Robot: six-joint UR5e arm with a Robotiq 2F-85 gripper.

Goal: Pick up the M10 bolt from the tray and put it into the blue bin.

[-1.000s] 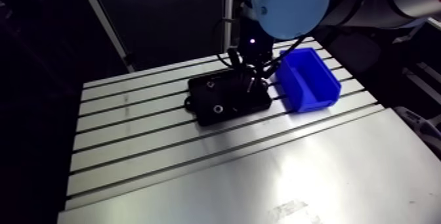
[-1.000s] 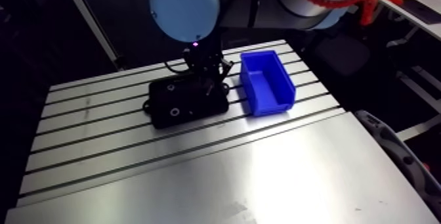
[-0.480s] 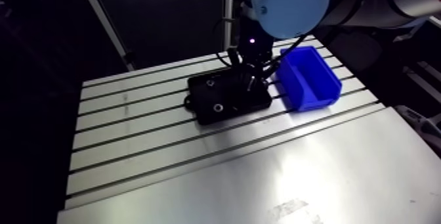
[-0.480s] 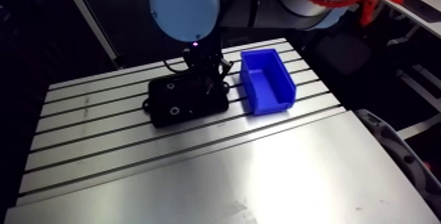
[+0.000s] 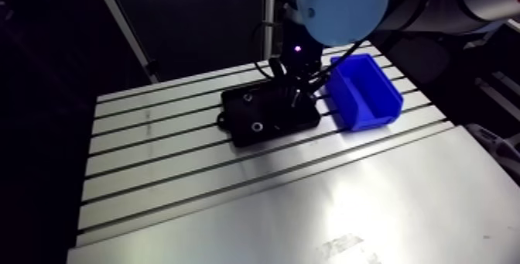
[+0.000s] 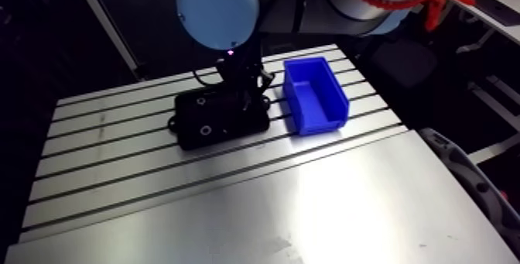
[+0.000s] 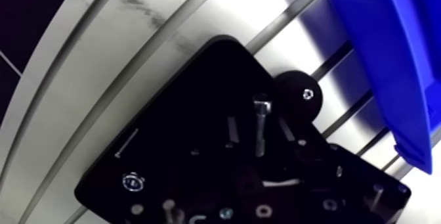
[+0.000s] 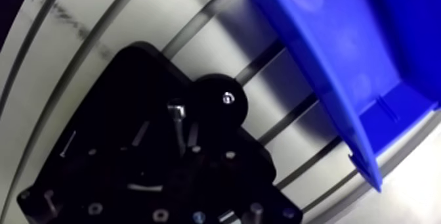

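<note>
Lying in black tray (image 7: 177, 115): slim dark socket-head bolt (image 7: 261, 128).

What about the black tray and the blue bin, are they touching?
Apart. The wrist view shows bare table between the tray and the bin.

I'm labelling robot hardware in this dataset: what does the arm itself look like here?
A silver-grey tubular arm link carries a round light-blue joint cap. Below it, the black wrist shows a small pink-violet indicator light, and the gripper beneath is black as well.
</note>
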